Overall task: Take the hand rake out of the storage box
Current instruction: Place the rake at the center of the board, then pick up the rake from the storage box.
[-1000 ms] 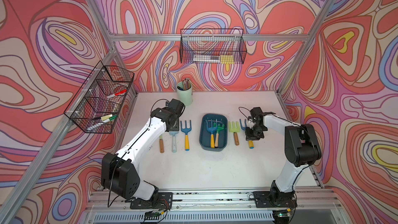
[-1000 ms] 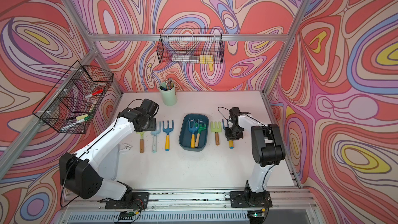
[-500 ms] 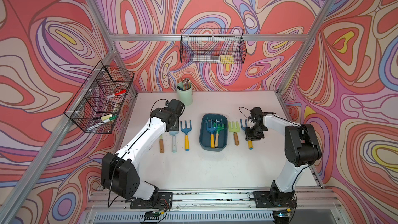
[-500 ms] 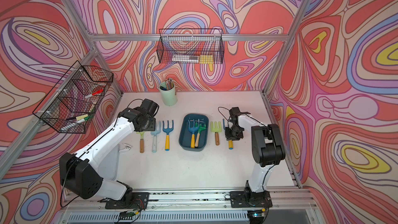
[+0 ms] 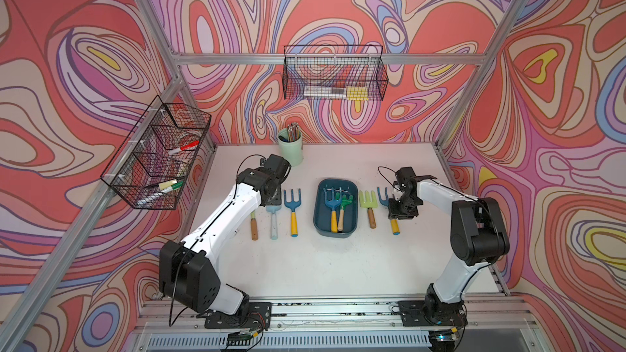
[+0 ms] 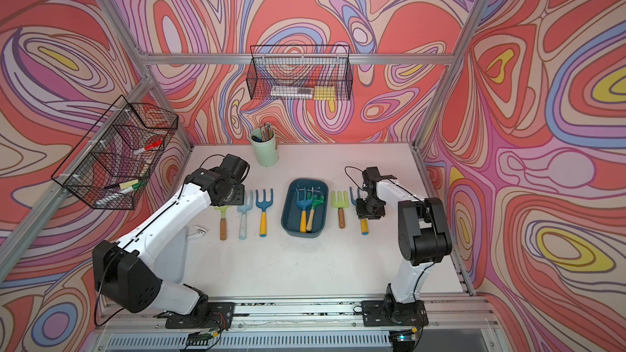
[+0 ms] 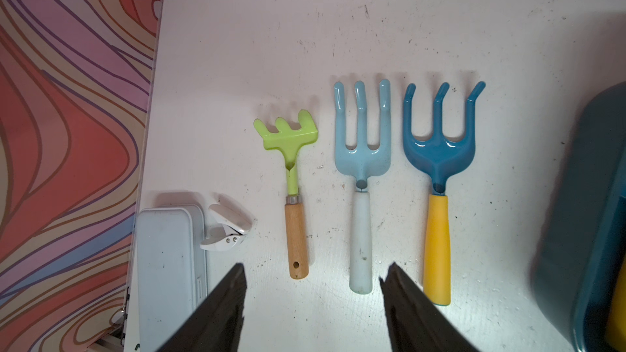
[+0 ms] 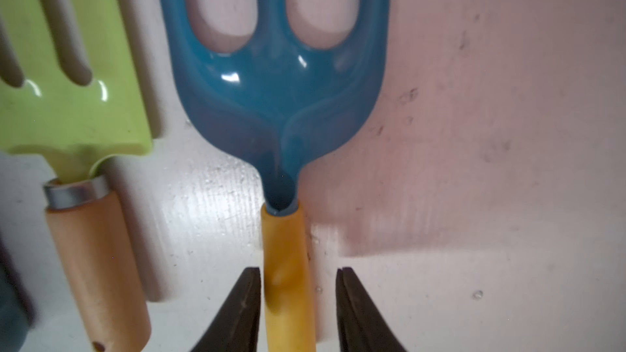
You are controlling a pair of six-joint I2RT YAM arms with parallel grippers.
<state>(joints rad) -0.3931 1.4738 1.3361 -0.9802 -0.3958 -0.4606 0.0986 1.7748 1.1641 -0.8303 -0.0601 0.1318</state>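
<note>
Right gripper (image 8: 298, 270) loosens since a second ago, jaws slightly apart astride the blue rake (image 8: 277, 96), releasing it at three o'clock of the storage box (image 5: 317, 211); left gripper (image 7: 315, 265) hovers wide, empty.

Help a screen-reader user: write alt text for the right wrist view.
The right claw, open, straddles the yellow handle of a blue hand rake lying flat on the white table. A lime-green rake with a wooden handle lies alongside.

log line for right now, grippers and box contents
left gripper: open, empty, above table | right gripper: open, astride yellow handle of blue fork | storage box: blue tool, green tool inside
</note>
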